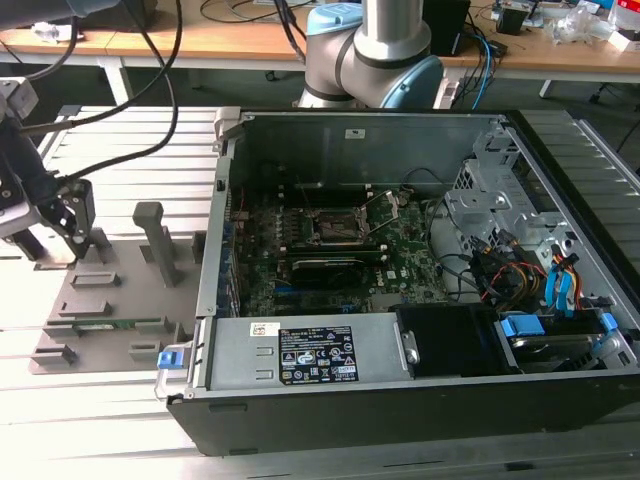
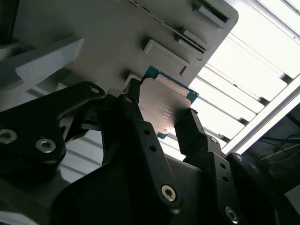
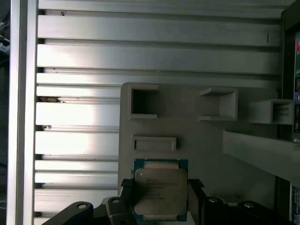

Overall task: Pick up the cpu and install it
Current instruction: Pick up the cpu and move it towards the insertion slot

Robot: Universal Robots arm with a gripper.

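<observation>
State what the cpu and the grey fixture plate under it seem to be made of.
The cpu: metal lid by its silvery satin sheen, on a blue-green board rim, likely laminate. The fixture plate: matte, uniform grey with blocky raised shapes, probably plastic.

We locate the arm's base joints (image 1: 372,50) at the rear centre of the exterior view. The gripper (image 1: 68,215) sits at the exterior view's far left, pointing downward. In both wrist views, its two black fingers (image 2: 192,133) (image 3: 194,192) press against opposite edges of the cpu (image 2: 164,105) (image 3: 161,190), clamping it between them.
</observation>
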